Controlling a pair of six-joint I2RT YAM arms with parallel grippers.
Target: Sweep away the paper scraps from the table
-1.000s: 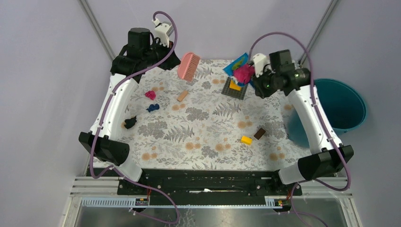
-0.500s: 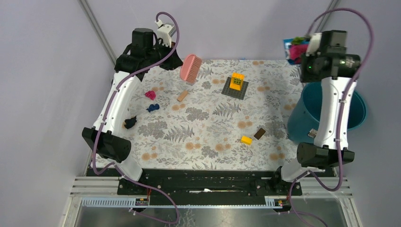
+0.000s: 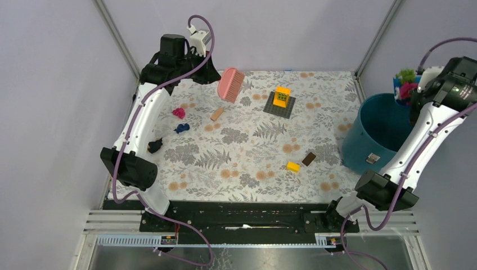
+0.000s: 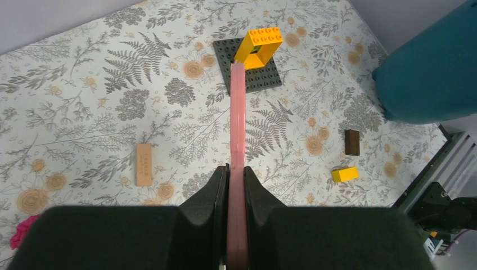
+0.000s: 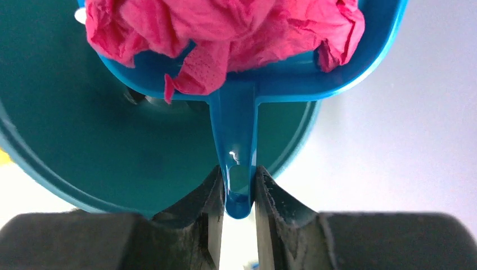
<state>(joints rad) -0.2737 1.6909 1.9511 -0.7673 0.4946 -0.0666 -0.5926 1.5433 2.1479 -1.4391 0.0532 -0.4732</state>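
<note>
A white label (image 3: 371,158) was stuck low on the side of the bucket (image 3: 353,147), at the right of the top view. Its writing was too small to read.

In the left wrist view, the left gripper (image 4: 237,175) was clenched tight on the flat handle of a pink brush (image 4: 238,112). The brush stuck straight out from the jaws. In the top view it hung in the air over the far left part of the table (image 3: 242,154).

In the right wrist view, the right gripper (image 5: 237,188) was squeezed shut on the thin handle of a blue dustpan (image 5: 292,84). The pan was held over the open bucket, at the right edge of the top view. A big pink wad (image 5: 225,28) lay in the pan. The top view showed a green wad (image 3: 405,74) in it too.

Three paper scraps lay on the table, all at the left side of the top view. The black scrap (image 3: 154,146) was nearest. The dark blue scrap (image 3: 181,127) was farther back. The pink scrap (image 3: 179,112) was just behind that one.

Near the lower right of the cloth, a yellow block (image 3: 292,166) and a brown block (image 3: 308,158) lay just beside each other. A wooden block (image 3: 217,114) lay to the right of the pink scrap. Farthest back, a grey plate (image 3: 273,108) had a yellow window block (image 3: 282,95) standing on it.
</note>
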